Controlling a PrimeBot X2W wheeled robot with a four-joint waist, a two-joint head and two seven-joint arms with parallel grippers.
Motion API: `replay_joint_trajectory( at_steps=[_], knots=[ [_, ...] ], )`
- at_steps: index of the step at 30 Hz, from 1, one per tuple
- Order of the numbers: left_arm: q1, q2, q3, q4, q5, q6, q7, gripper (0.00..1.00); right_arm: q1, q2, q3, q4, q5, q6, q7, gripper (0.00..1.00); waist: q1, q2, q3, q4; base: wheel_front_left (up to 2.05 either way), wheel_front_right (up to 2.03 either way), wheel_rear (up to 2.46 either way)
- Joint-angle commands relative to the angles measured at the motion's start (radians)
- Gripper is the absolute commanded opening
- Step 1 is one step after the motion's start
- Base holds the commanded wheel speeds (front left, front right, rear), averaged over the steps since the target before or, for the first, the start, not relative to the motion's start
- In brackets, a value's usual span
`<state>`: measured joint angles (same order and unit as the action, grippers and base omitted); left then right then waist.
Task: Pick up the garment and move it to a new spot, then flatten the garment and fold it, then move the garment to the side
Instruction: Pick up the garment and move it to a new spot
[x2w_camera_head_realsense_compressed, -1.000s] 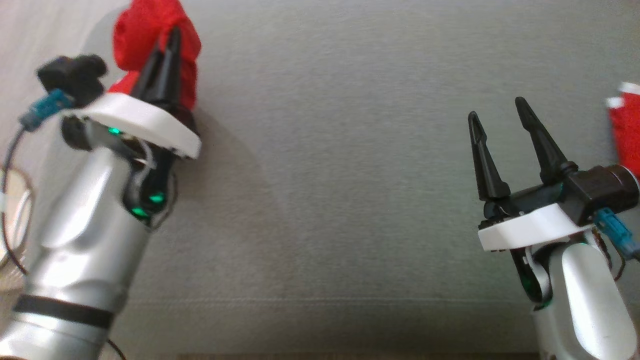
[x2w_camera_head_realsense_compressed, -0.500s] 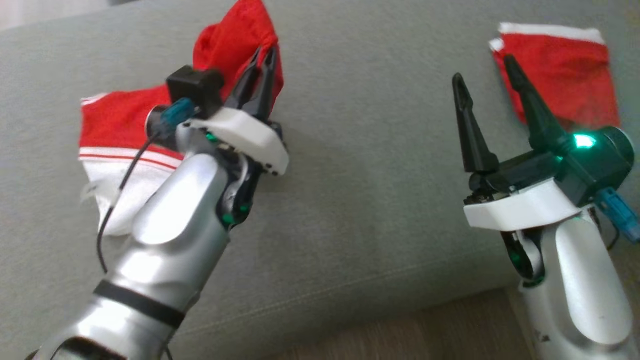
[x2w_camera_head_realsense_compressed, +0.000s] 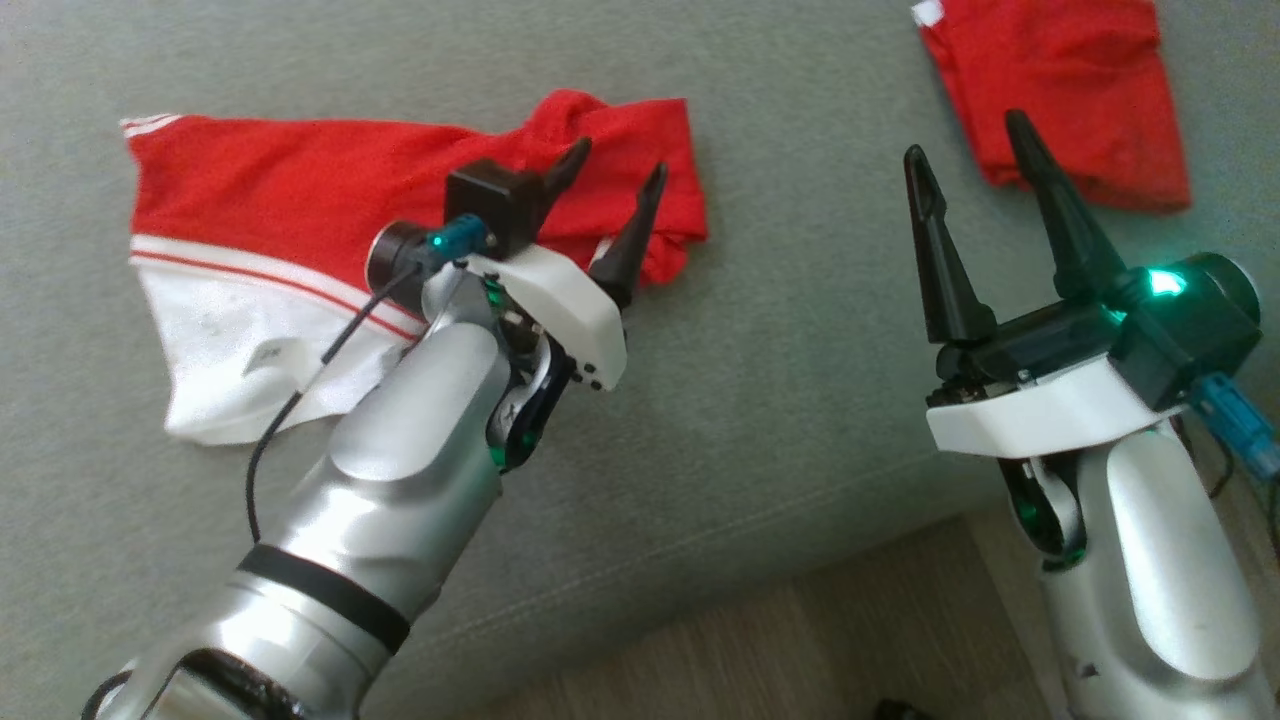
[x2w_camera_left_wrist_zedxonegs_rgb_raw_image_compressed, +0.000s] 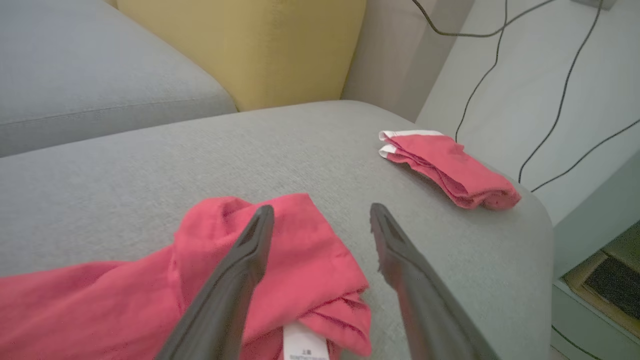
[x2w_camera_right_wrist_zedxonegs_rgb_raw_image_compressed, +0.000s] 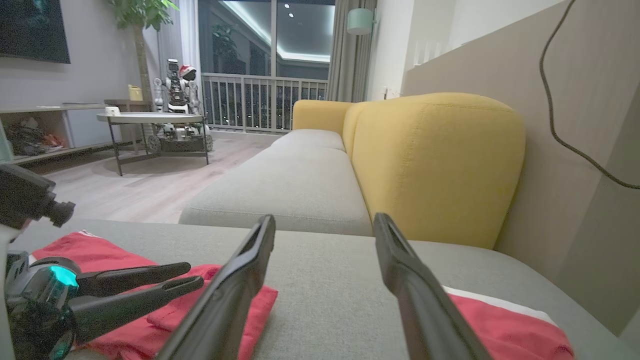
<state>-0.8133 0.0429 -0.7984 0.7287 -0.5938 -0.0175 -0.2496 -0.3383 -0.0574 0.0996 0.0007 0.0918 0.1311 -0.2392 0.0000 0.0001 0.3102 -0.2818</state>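
The garment (x2w_camera_head_realsense_compressed: 300, 190) lay on the left half of the sofa cushion (x2w_camera_head_realsense_compressed: 800, 350). The left gripper (x2w_camera_head_realsense_compressed: 618, 162) hung over its crumpled end, fingers wide and empty. The right gripper (x2w_camera_head_realsense_compressed: 965, 138) was also wide and empty.

Two red garments, one spread garment (x2w_camera_head_realsense_compressed: 300, 190) and one folded garment (x2w_camera_head_realsense_compressed: 1070, 90); one grey sofa (x2w_camera_head_realsense_compressed: 800, 400).

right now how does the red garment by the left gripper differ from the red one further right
The near garment lies spread out and rumpled; the far garment is folded compactly. The near garment shows a broad white panel with red stripes; the far garment just a thin white edge. The near garment covers more of the grey cushion than the far garment. Both are red and white.
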Motion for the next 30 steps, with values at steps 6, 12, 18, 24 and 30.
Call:
replay_joint_trajectory(
  at_steps=[6,12,18,24,30],
  knots=[
    [-0.022,0.009,0.133,-0.107,0.018,0.026,-0.012,1.0,-0.02,0.007,-0.004,-0.009,-0.021,0.0,-0.01,1.0,0.0,-0.0001,-0.075,0.109,0.0,0.0,0.0],
    [0.094,0.067,0.249,-0.221,0.111,0.046,-0.012,1.0,0.035,0.007,-0.028,0.019,-0.054,0.0,-0.001,1.0,0.0,-0.0001,-0.165,0.232,0.0,0.0,0.0],
    [0.333,0.154,0.373,-0.339,0.164,0.065,-0.012,1.0,0.133,0.007,-0.056,0.038,-0.048,0.0,-0.001,1.0,0.0,-0.0001,-0.248,0.324,0.0,0.0,0.0],
    [0.547,0.153,0.468,-0.428,0.177,0.069,-0.012,1.0,0.224,0.007,-0.076,0.057,-0.032,0.0,-0.007,1.0,0.0,-0.0001,-0.299,0.36,0.0,0.0,0.0],
    [0.676,0.105,0.541,-0.47,0.202,0.065,-0.012,1.0,0.256,0.007,-0.071,0.059,-0.022,0.0,-0.011,1.0,0.0,-0.0001,-0.317,0.36,0.0,0.0,0.0]
  ],
)
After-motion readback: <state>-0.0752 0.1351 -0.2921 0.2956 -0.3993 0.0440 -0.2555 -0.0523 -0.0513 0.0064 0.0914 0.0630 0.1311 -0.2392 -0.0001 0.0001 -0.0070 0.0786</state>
